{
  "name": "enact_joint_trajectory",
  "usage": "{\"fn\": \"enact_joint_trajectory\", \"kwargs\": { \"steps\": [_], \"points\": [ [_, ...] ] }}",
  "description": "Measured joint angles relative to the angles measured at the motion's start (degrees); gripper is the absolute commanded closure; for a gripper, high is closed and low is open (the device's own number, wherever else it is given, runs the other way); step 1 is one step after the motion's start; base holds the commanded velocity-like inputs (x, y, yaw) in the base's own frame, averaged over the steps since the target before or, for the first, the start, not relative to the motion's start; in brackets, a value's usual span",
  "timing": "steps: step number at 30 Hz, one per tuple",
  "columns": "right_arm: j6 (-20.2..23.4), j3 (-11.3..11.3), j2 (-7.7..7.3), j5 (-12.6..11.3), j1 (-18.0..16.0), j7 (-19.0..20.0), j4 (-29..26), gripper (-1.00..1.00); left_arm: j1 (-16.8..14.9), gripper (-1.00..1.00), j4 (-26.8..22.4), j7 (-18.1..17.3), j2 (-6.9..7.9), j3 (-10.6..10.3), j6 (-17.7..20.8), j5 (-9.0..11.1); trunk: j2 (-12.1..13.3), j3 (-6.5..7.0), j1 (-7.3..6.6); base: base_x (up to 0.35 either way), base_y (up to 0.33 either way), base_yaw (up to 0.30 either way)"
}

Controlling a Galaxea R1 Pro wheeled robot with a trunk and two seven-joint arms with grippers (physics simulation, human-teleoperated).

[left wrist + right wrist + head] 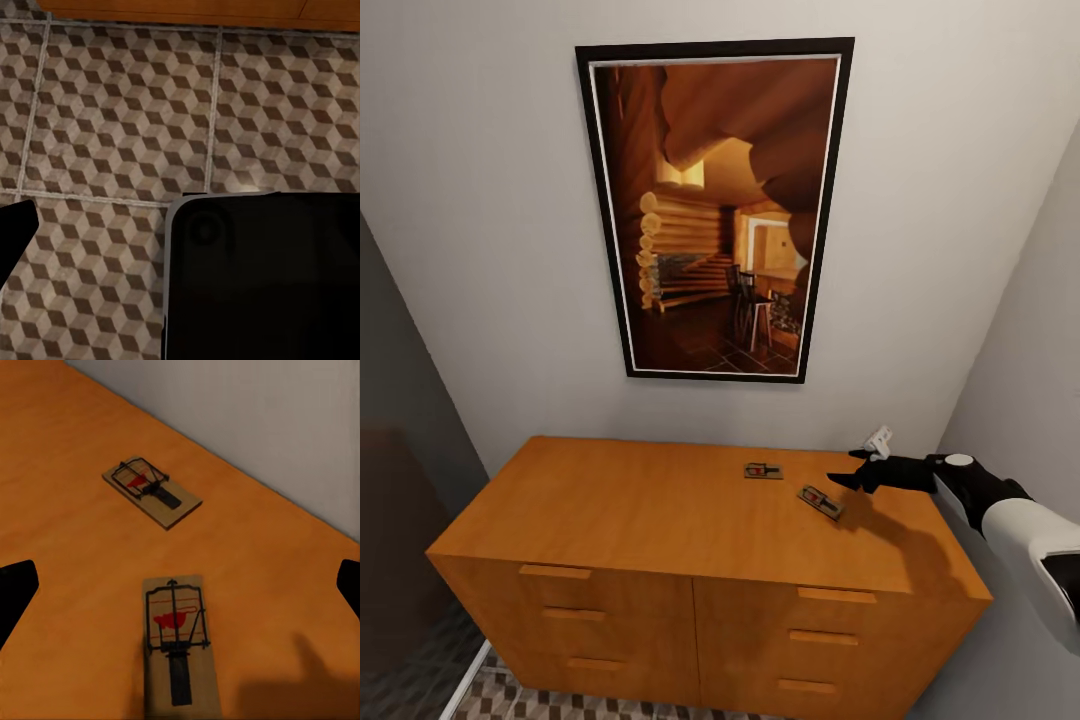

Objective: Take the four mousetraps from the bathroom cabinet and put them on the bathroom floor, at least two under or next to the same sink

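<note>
the cabinet [660,520] looks like smooth orange-brown wood with a soft sheen. both mousetraps [152,493] [178,641] are pale matt wood boards with thin black metal bars and red patches. the floor [112,112] is patterned tile with pale grout. the wall [470,250] looks matt, painted.

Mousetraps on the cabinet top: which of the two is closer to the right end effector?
The mousetrap lying askew, toward the cabinet's front, is closer to the right end effector. The other mousetrap lies farther back, nearer the wall.
</note>
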Motion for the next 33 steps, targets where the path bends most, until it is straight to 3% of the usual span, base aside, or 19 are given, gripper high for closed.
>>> {"fn": "enact_joint_trajectory", "kwargs": {
  "steps": [16, 33],
  "points": [
    [3.11, -0.39, 0.04, -0.03, -0.01, -0.15, 0.04, -1.00, 0.00, -1.00, 0.00, 0.00, 0.00, 0.00, -0.01, 0.00, 0.00, 0.00, 0.00, 0.000, 0.000, 0.000],
    [3.28, -0.40, -0.04, -0.22, -0.01, -0.04, 0.02, -1.00, 0.00, -1.00, 0.00, 0.00, 0.00, 0.00, -0.01, 0.00, 0.00, 0.00, 0.00, 0.000, 0.000, 0.000]
  ]
}}
